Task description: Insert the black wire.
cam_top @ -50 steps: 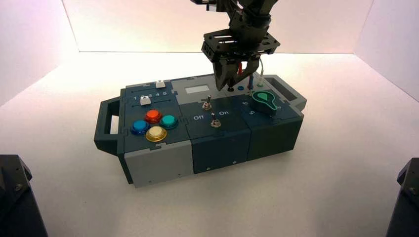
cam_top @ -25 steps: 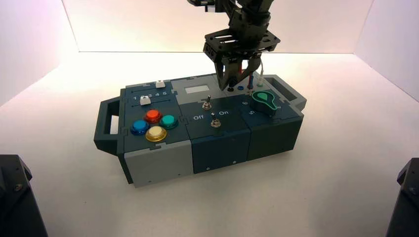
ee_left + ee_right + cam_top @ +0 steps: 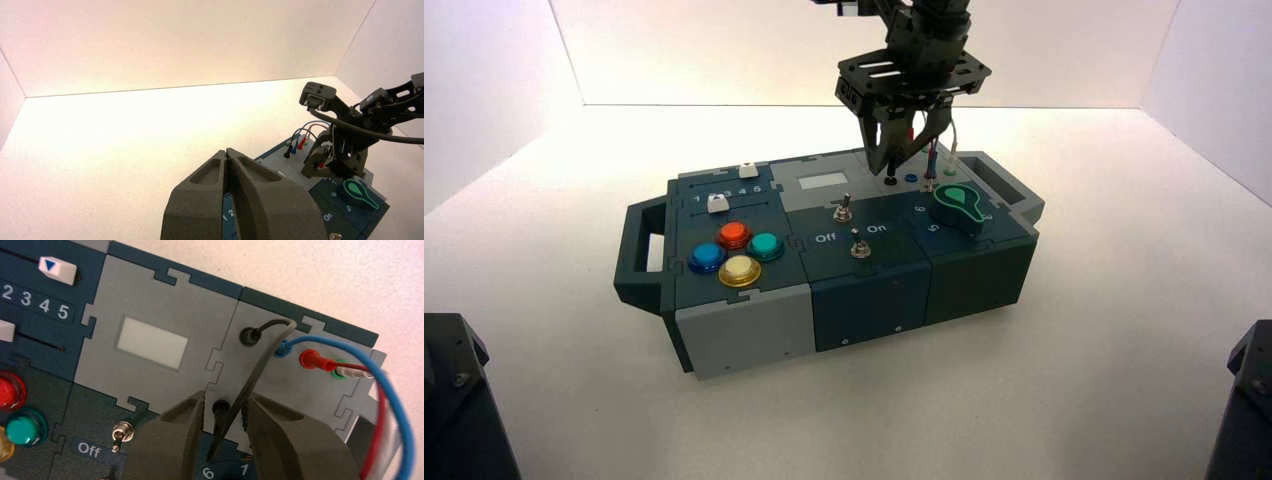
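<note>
High view looks down from in front of the box point(image 3: 824, 235); left wrist slants across; right wrist faces it closely; all share it.

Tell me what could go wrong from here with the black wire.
The right pincer stands open over the box's far right part, the black wire running between its fingers: lifting away could snag it and tug out a plug.

The black plug at the nearer black socket may not be fully seated; its depth is hard to judge.
</note>
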Robot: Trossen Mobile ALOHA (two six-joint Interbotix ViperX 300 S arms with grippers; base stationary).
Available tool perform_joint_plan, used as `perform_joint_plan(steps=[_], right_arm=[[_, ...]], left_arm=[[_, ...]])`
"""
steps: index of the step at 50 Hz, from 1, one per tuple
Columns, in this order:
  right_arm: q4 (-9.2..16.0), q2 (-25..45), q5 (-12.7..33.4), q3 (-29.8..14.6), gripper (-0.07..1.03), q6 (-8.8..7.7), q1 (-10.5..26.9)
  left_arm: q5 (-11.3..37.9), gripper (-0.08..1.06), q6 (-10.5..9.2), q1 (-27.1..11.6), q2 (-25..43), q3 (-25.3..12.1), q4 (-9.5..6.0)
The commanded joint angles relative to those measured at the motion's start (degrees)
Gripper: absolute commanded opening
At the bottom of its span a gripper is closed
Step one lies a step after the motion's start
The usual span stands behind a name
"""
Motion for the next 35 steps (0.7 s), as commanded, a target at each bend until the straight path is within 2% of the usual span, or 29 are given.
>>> perform_joint_plan(steps=[1,11,15,17,23,35], right_arm=[[-0.1,-2.4,-0.1,-1.4,0.38,0.35,-0.1],[-0.1,-2.5,0.4,-1.3,0.31,0.35,-0.1],[-0.1,-2.5,0.4,-1.3,0.19,0.35,-0.1],[-0.1,-2.5,0.4,-1.1,0.10,0.35,-0.1],[-0.3,-2.5,0.4,-1.0,-0.02,0.26,-0.1],[-0.4,-2.5,0.4,-0.9,-0.02,0.35,-0.1]], left_arm=[[-0.4,-0.03,0.09,-0.1,0.4,-1.3,-0.09],[-0.4,-0.03,0.00,-0.1,0.1,-1.2,-0.09],[-0.4,-0.03,0.09,-0.1,0.0,-1.2,0.00],[-0.4,-0.03,0.09,-0.1,0.0,-1.2,-0.09],[-0.3,-0.03,0.00,-0.1,0.0,-1.3,0.00],[-0.4,-0.03,0.09,-0.1,-0.4,-1.2,-0.09]])
